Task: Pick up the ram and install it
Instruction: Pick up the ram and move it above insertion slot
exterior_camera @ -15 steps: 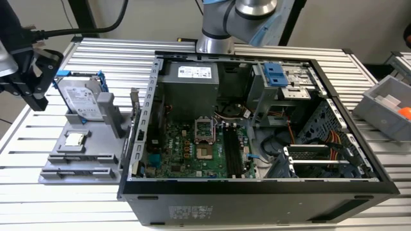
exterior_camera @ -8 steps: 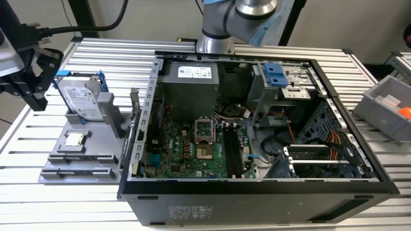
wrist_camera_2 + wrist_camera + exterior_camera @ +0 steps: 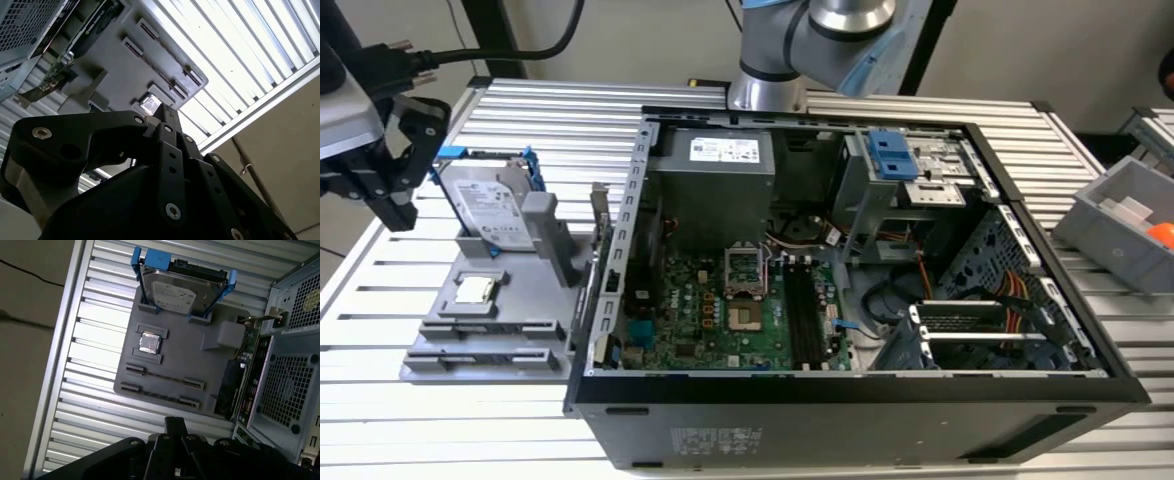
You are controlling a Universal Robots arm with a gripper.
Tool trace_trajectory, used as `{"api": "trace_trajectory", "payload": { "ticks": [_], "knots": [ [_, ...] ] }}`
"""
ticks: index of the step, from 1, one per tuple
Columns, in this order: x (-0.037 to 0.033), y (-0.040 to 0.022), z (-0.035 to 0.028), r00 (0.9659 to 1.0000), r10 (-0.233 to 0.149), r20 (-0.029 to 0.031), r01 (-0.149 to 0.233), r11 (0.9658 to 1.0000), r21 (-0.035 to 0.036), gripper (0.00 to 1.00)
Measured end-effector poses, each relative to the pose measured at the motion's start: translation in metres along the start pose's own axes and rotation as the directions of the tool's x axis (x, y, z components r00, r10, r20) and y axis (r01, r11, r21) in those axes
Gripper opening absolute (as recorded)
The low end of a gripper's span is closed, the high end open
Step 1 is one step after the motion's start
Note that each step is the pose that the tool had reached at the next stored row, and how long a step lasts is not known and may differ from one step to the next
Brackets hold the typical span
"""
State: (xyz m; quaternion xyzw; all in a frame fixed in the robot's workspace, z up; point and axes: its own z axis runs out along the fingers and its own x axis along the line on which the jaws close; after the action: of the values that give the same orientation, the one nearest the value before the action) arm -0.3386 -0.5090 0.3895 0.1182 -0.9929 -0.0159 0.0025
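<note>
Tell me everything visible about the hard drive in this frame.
The hard drive is a silver metal slab with a white label, held in a blue plastic bracket. It stands on edge, leaning, in a slot at one end of the grey holder, at the exterior view's left of the open computer case. Only bracket and holder touch it.
</note>
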Motion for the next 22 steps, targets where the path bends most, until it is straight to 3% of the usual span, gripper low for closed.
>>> {"api": "trace_trajectory", "payload": {
  "ticks": [5, 11, 17, 22],
  "knots": [
    [0.0000, 0.0000, 0.0000, 0.9978, -0.066, -0.0022, 0.066, 0.9978, 0.0004, 0.00],
    [0.0000, 0.0000, 0.0000, 0.9886, -0.150, -0.0058, 0.150, 0.9887, 0.0024, 0.00],
    [0.0000, 0.0000, 0.0000, 0.9727, -0.232, -0.0099, 0.232, 0.9728, 0.0053, 0.00],
    [0.0000, 0.0001, 0.0000, 0.9569, -0.290, -0.0130, 0.290, 0.9569, 0.0070, 0.00]
  ]
}}
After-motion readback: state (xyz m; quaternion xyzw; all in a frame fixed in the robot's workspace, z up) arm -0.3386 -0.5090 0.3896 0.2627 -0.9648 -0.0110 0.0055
